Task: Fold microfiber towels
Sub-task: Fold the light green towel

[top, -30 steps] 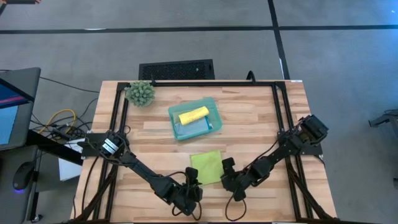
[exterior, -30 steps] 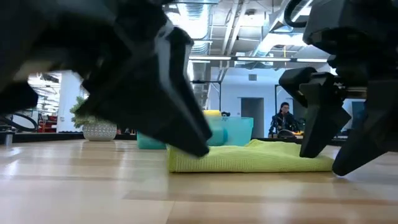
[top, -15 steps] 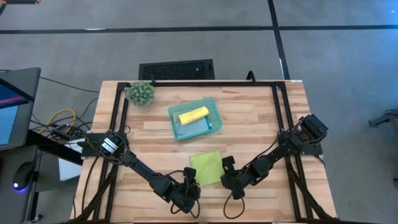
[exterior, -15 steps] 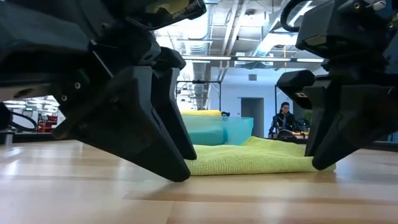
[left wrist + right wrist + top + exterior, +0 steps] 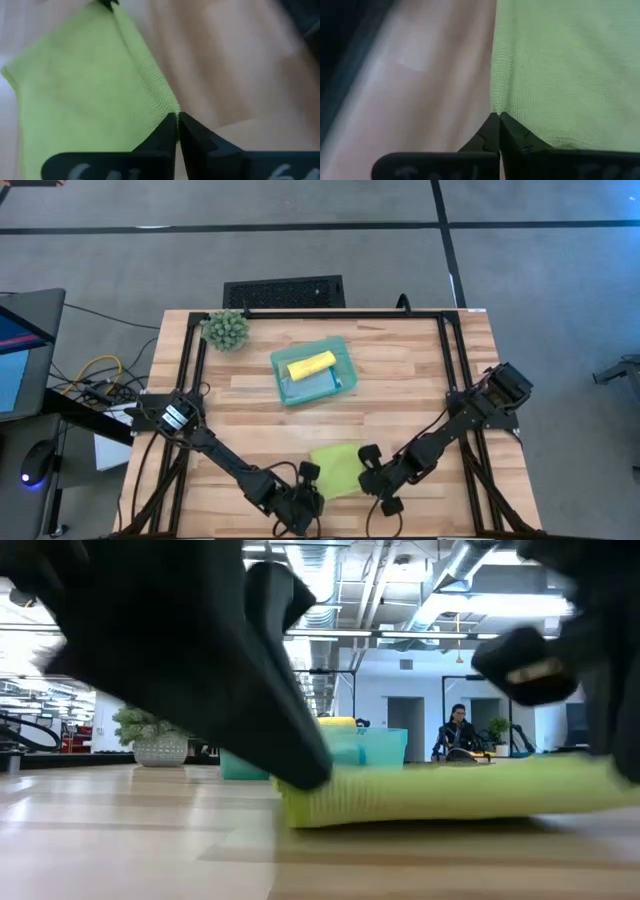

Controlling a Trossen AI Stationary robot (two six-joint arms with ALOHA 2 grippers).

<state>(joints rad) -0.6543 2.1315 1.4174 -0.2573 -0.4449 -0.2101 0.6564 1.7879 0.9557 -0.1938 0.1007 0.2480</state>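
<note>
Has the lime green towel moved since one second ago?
Yes. The lime green towel now lies farther from the teal tray, toward the table's near edge, both grippers' jaws shut on its corners.

teal tray [image 5: 343,352] mid-table, spiky plant ball [image 5: 226,329] at far left corner, seated person [image 5: 458,730] beyond

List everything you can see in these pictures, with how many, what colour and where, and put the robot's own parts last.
lime green towel: one, lime green, near front edge of the table, between the two grippers
tray: one, teal, middle of the table toward the back
yellow towel: one, yellow, rolled, in the tray
light blue towel: one, light blue, in the tray under the yellow one
plant ball: one, spiky green, back left corner
table: one, light wood with a black frame
person: one, dark clothing, in the room far behind the table
left gripper: one, dark, shut on the lime green towel's corner
right gripper: one, dark, shut on its other near corner
</note>
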